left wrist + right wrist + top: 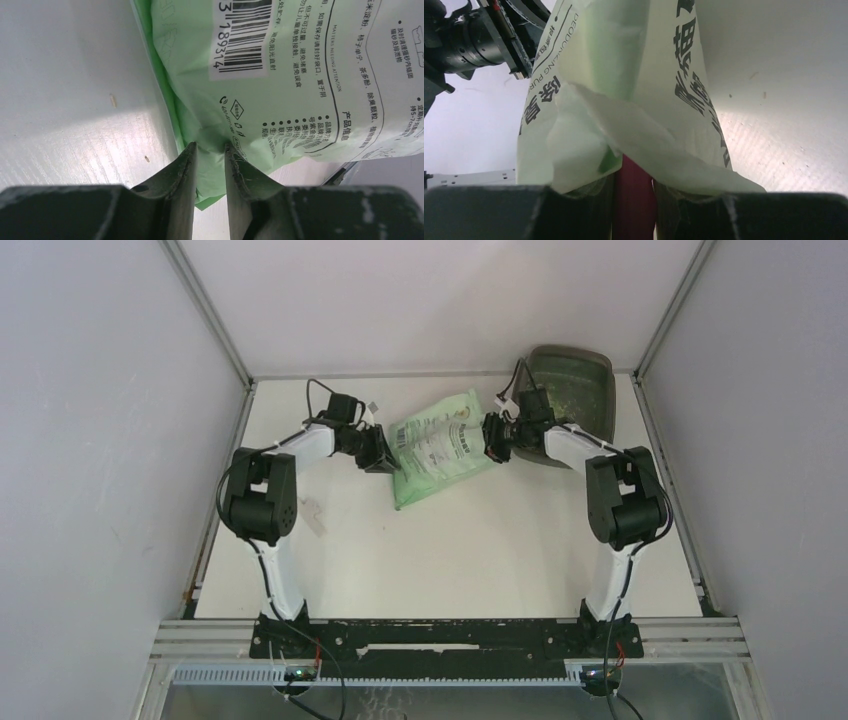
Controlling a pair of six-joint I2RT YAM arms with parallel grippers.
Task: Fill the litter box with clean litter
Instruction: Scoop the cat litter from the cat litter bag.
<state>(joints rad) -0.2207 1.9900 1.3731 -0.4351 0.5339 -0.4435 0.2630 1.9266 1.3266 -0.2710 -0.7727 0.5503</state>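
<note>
The litter box (600,368) is a dark tray at the table's far right corner. Faint pale greenish grains that look like clean litter (572,392) show on its floor. A light-green printed bag (440,445) lies in the middle, between both arms. My left gripper (384,454) is part open at the bag's left edge (210,147). My right gripper (493,440) is at the bag's right end, shut on a magenta scoop handle (634,200), with the bag's mouth flaps (624,115) draped over the fingers. The scoop's bowl is hidden inside the bag.
The bag's barcode panel (240,40) faces the left wrist camera. The left arm's wrist (469,40) shows beyond the bag in the right wrist view. Grey enclosure walls surround the white table (480,550). A few specks lie on the table (114,101).
</note>
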